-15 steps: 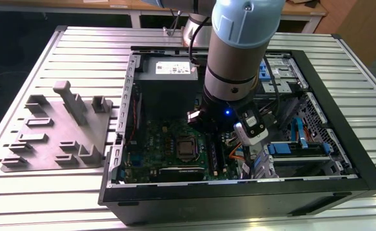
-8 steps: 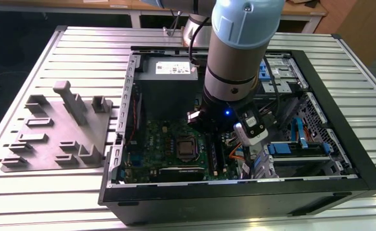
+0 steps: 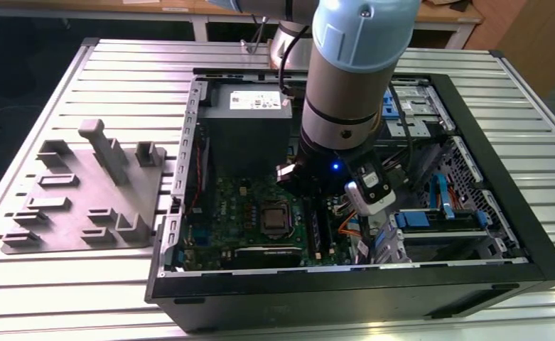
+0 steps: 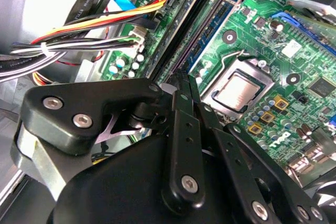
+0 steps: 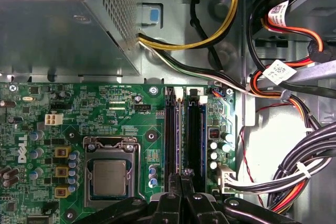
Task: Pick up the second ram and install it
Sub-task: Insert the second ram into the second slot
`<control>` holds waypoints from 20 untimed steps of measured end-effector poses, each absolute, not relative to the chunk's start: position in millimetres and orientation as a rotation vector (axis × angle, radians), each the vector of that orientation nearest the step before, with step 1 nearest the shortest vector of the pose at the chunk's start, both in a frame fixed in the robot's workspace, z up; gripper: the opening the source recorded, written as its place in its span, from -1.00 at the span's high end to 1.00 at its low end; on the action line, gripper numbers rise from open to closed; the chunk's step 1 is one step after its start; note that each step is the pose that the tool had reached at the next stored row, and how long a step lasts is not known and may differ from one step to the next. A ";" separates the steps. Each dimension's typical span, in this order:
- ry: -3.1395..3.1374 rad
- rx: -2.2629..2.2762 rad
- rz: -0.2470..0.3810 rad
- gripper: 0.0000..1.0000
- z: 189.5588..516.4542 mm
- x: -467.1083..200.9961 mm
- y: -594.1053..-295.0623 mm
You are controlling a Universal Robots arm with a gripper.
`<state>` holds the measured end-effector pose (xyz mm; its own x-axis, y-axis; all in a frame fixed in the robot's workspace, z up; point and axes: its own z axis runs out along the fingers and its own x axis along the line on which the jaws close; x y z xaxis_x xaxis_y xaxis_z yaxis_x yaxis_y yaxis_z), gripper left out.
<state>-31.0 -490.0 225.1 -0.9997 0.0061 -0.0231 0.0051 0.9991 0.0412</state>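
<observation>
Gripper [image 5: 181,176] closed, tips at the second ram [image 5: 178,129] standing in its black slot rail [image 5: 170,129]. Recommended: press straight down, square to rail, until fully seated.

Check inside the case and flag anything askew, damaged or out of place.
Nothing stands out. The gripper sits in line with the memory slots on the motherboard; the cables are tied in bundles, and no damage shows.
</observation>
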 end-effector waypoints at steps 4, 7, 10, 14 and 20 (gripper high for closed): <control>3.118 0.009 0.064 0.77 224.9 -31.0 -490.0; 3.118 0.013 0.064 0.77 224.9 -30.9 -490.0; 3.118 0.016 0.064 0.77 224.8 -30.8 -490.0; 3.117 0.034 0.064 0.77 224.7 -30.4 -490.1; 3.117 0.044 0.065 0.77 224.7 -30.2 -490.1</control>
